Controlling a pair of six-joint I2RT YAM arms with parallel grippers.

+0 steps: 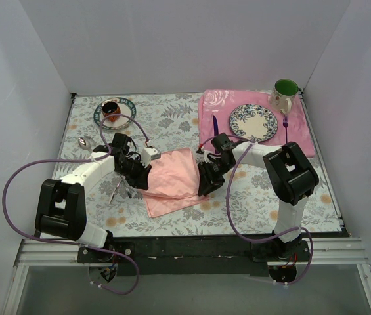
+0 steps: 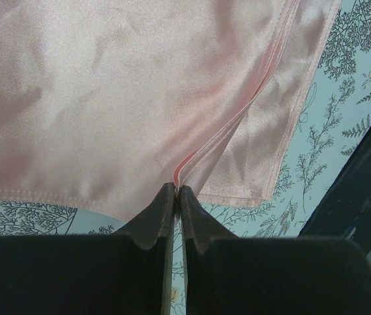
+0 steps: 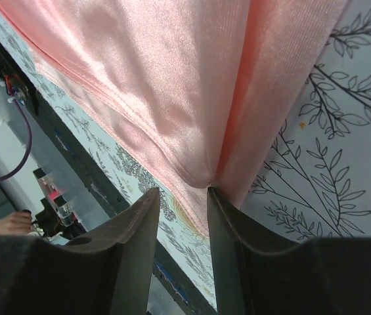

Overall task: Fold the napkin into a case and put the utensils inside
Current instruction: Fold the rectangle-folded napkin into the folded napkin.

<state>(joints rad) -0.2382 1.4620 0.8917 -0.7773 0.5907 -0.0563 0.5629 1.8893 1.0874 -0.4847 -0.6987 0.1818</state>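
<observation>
Found the left gripper (image 2: 175,191) closest in, its dark fingers (image 2: 149,226) pressed together and the tips pinching the napkin (image 2: 106,98) at a folded edge. Traced that fold from the tips up and to the right. Saw a lower layer stick out right of it and a stitched hem run off left of the tips.

Saw the right gripper (image 3: 182,191) with jaws parted and a puckered crease of the same cloth sitting just past the gap. Could not tell whether it touched the pads. Logged stacked cloth edges slanting away left of those tips.

From above, placed the napkin flat in broad folded layers between the two sets of fingers, one corner pointing toward the arm bases. Noted the utensils (image 1: 117,190) as thin silver pieces behind the left fingers, under that arm and apart from the napkin.

Marked a bare strip of floral tablecloth (image 1: 172,118) between the napkin's near corner and the dark rail (image 1: 192,246). Marked more open print behind both wrists. Bounded that room with a saucer and cup (image 1: 114,113) behind the left wrist and a rose-patterned placemat (image 1: 211,108) behind the right. Counted a plate (image 1: 253,122), purple knife (image 1: 215,128), purple fork (image 1: 285,125) and green mug (image 1: 285,92) on the placemat. Recorded plain white walls (image 1: 172,46) on three sides.
</observation>
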